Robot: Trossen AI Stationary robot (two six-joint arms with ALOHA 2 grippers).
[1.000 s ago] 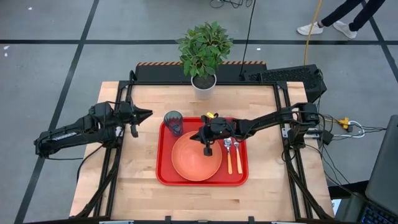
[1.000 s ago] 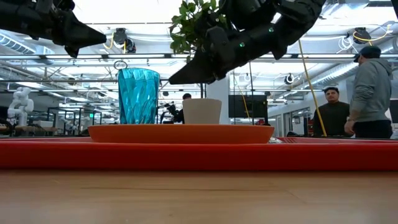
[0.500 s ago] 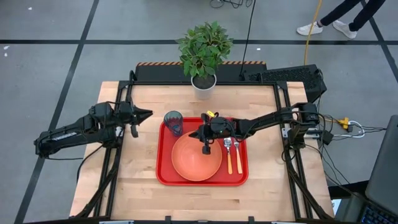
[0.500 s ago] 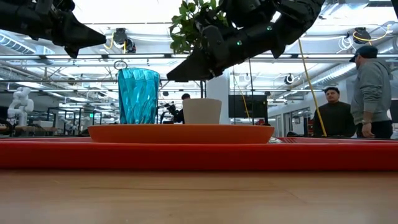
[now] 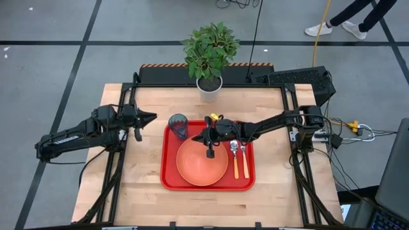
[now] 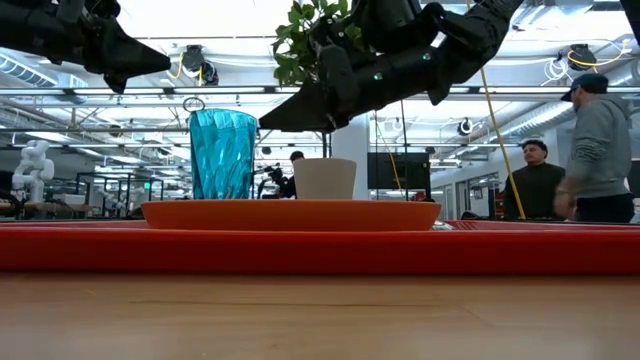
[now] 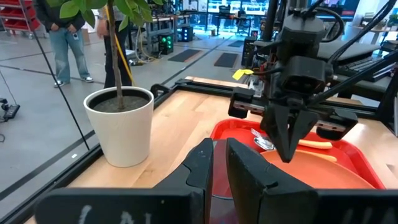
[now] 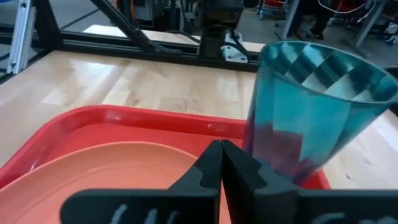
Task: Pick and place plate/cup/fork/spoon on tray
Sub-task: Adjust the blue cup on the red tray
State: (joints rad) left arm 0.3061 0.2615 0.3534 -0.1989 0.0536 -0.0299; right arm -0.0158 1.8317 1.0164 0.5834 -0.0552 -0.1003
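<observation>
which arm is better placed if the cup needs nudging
Right. The right hand hangs shut over the tray, beside the cup. The left hand waits off the tray.

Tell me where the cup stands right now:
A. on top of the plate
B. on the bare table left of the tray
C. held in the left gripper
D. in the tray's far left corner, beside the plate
D: in the high view the cup stands upright inside the tray at its far left corner, just off the plate rim, with no gripper holding it.
</observation>
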